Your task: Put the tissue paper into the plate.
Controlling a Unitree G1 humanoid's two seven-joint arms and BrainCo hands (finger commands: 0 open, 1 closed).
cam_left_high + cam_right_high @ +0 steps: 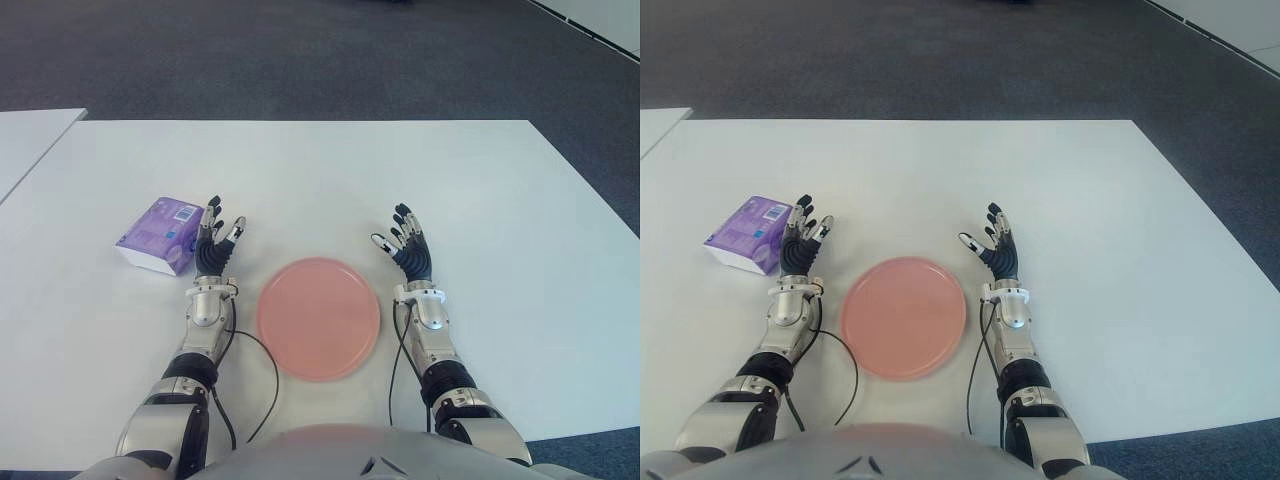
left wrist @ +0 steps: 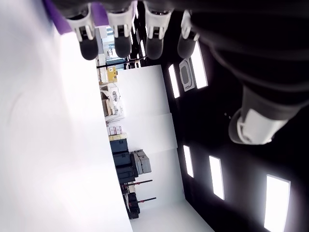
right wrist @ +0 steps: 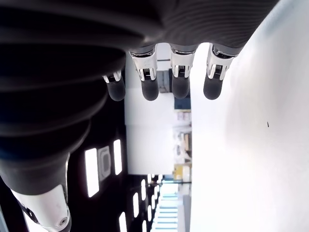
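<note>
**Tissue pack lies just left of the open left hand**

On the white tabletop (image 1: 480,200), the purple tissue paper pack (image 1: 158,235) lies at the far left, not in the plate. Its right edge sits just beside the left hand (image 1: 213,250); whether they touch cannot be told. That hand's fingers (image 1: 213,207) are spread wide and hold nothing; the left wrist view shows purple just behind the fingertips. A pale label panel shows on the pack's top, its writing too small to read. The pink plate (image 1: 318,317) lies between the two hands, nearer the robot. Right of the plate, the right hand (image 1: 408,252) has its fingers spread, holding nothing.
</note>
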